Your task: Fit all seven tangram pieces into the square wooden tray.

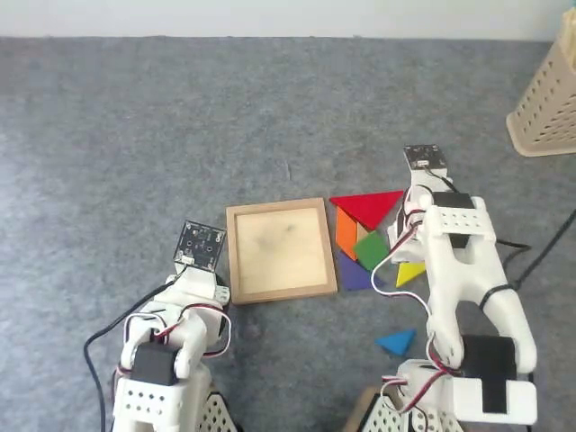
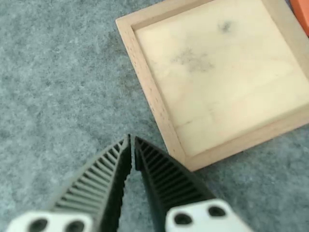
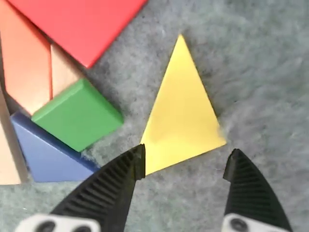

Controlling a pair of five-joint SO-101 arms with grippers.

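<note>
The square wooden tray [image 1: 238, 256] lies empty at the table's middle. Right of it sit a red triangle [image 1: 369, 207], an orange piece [image 1: 346, 236], a green square [image 1: 371, 249], a dark blue triangle [image 1: 354, 275] and a yellow triangle [image 1: 410, 272]; a small blue triangle [image 1: 396, 341] lies apart, nearer the front. My right gripper [image 3: 188, 157] is open just above the yellow triangle [image 3: 181, 111], one finger on each side of its wide end. My left gripper [image 2: 131, 140] is shut with nothing in it, over the carpet beside the tray's [image 2: 145, 72] near left corner.
A cream perforated basket [image 1: 547, 99] stands at the back right. Grey carpet covers the table. Black cables trail at the front left [image 1: 99, 337] and far right [image 1: 540, 256]. The green square [image 3: 77, 116] lies close beside the yellow triangle.
</note>
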